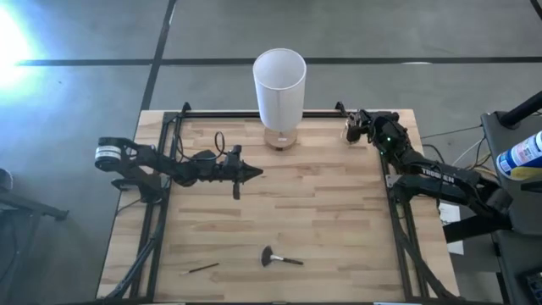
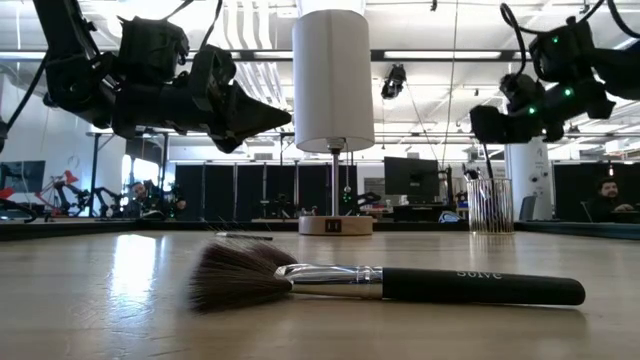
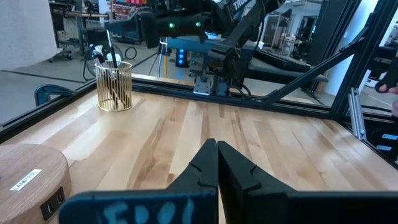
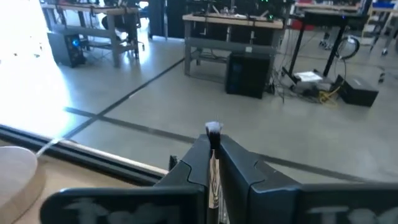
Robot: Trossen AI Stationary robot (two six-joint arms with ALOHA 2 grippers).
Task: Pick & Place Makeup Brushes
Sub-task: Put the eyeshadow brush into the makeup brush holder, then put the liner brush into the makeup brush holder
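A fluffy black-headed makeup brush [image 1: 279, 257] with a silver ferrule lies flat near the table's near edge, large in the low view [image 2: 380, 283]. A thin dark brush [image 1: 203, 268] lies to its left. A gold wire cup [image 3: 114, 86] with several brushes stands at the far right corner [image 2: 490, 205]. My right gripper [image 1: 351, 127] hovers above that cup [image 2: 500, 120], shut on a pale-tipped brush [image 4: 213, 129]. My left gripper [image 1: 250, 172] hangs shut and empty over the table's left middle [image 3: 217, 149]. My right gripper pinches a thin brush between its two fingers [image 4: 239, 168]. The shaft [image 4: 214, 177] runs up through the gap, and the pale bristle tip [image 4: 213, 129] sticks out just past the fingertips. The brush is lifted clear of the table, over the far right corner.
A lamp with a tall white shade [image 1: 279, 80] and round wooden base [image 3: 25, 174] stands at the far middle, between the two arms. Black rails [image 1: 254, 113] frame the table's far and side edges. Bare wood lies between the arms and the loose brushes.
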